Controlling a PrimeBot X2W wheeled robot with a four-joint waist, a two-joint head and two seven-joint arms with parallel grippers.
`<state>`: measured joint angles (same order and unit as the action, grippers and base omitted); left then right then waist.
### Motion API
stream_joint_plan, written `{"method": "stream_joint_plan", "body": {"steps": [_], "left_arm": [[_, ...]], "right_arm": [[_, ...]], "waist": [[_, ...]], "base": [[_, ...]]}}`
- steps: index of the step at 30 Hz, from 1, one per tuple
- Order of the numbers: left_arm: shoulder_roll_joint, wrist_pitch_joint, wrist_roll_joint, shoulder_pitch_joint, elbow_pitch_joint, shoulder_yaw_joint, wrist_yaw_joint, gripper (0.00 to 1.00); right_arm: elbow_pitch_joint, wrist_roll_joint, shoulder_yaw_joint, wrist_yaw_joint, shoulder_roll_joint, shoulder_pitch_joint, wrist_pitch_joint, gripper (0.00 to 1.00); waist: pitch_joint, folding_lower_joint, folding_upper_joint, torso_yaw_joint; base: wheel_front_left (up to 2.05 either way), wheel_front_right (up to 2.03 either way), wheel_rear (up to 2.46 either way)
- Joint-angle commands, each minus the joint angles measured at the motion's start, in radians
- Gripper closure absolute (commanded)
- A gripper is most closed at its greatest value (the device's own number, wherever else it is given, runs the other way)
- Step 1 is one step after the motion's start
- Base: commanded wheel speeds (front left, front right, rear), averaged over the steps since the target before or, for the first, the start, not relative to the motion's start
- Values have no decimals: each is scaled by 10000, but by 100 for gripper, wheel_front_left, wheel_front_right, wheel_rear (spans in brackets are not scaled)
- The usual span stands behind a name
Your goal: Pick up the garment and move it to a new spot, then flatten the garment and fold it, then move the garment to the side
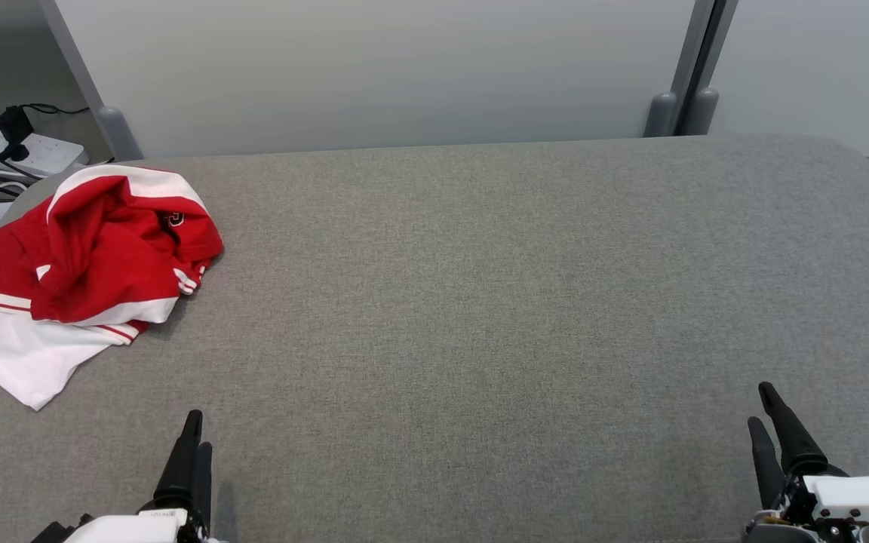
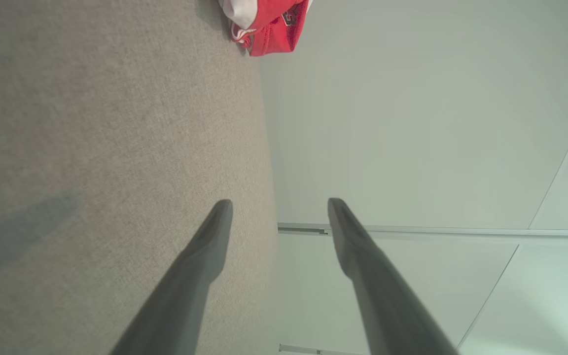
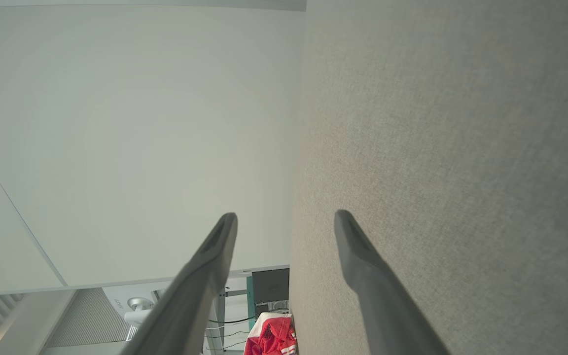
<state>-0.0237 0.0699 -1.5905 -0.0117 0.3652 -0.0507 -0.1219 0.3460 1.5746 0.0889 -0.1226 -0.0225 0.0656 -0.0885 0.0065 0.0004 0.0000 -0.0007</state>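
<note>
While the red-and-white jersey (image 1: pixel 95 256) lies crumpled at the far left corner of the grey worktop (image 1: pixel 480 302), left hand (image 1: pixel 199 430) and right hand (image 1: pixel 759 403) sit near the front edge, fingers spread, empty. The cloth is probably light and limp; pinch a raised red fold.

Grey tabletop (image 1: pixel 480 302), white partition (image 1: pixel 374 68), prob. power strip (image 1: pixel 46 151), black plug (image 1: pixel 13 124)

Grey fabric-covered table (image 1: pixel 480 302); a crumpled red-and-white garment (image 1: pixel 87 264) lies at its far-left corner.
</note>
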Motion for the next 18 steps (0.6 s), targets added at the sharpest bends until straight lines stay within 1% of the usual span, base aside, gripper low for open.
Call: {"method": "stream_joint_plan", "body": {"steps": [1, 8, 13, 18], "left_arm": [[-178, -36, 171, -589, -225, -20, -10, 0], [-316, -263, 707, -914, -47, 174, -15, 0], [-351, -408, 1400, -1113, 37, 192, -18, 0], [-354, -555, 2170, -1310, 109, 178, -22, 0]], "right_arm": [[-184, -82, -24, -31, -213, 521, 95, 0], [-21, -492, -454, -34, -445, 853, 425, 0], [149, -942, -715, -37, -599, 1127, 593, 0], [312, -1660, -847, -39, -694, 1370, 740, 0]], "waist": [[2, -2, 0, 0], [8, -3, 0, -4], [7, -3, 0, -9], [12, -3, 0, -15]], "base": [[0, 0, 0], [0, 0, 0], [0, 0, 0], [0, 0, 0]]}}
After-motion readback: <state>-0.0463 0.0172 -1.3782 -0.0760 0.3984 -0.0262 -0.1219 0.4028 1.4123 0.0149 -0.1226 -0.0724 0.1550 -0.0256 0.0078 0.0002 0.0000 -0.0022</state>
